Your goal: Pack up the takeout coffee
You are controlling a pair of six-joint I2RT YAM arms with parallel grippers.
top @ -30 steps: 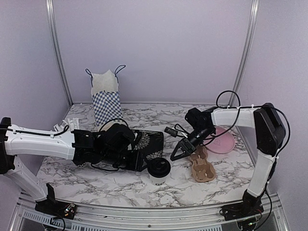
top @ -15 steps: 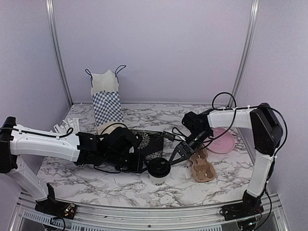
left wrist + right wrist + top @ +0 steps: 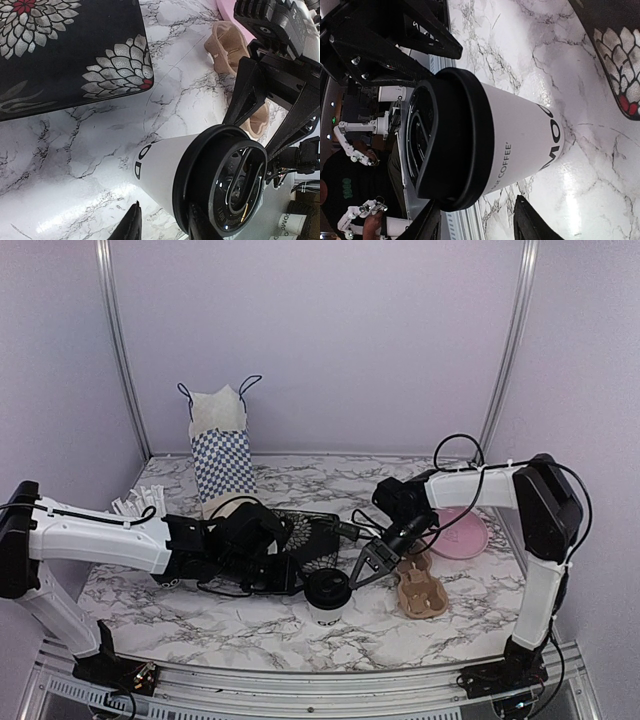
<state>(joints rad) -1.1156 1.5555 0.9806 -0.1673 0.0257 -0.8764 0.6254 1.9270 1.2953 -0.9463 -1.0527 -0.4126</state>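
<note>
1. The takeout coffee (image 3: 328, 600) is seen standing upright on the marble-patterned worktop (image 3: 200, 615), close to the middle of the near edge. It is a white paper cup with black lettering, and "COFFEE" is read in the right wrist view. Its black lid (image 3: 329, 589) is seated on top.
2. The left claw (image 3: 165, 224) is held low on the left-edge side of the cup and pointed at it. Its 2 jaws are seen apart, with the cup's white wall just beyond the tips. No grip on the cup is seen, and whether the tips touch it cannot be told.
3. The right claw (image 3: 480, 222) is held low on the right-edge side of the cup, angled down toward the lid. Its 2 jaws are spread, as shown plainly in the left wrist view, with the tips just behind the lid rim. Nothing is held.
4. A black tray (image 3: 312, 530) with a floral print is laid flat near the worktop's centre, just behind the cup. It is partly covered by the left arm (image 3: 100, 538).
5. A brown pulp cup carrier (image 3: 420, 590) is placed between the cup and the right edge, near the cup but apart from it.
6. A pink plate (image 3: 462, 535) is set by the right edge, behind the carrier.
7. A blue-and-white checked paper bag (image 3: 221, 460) is stood upright at the far edge, toward the far left corner. White paper shows at its mouth.
</note>
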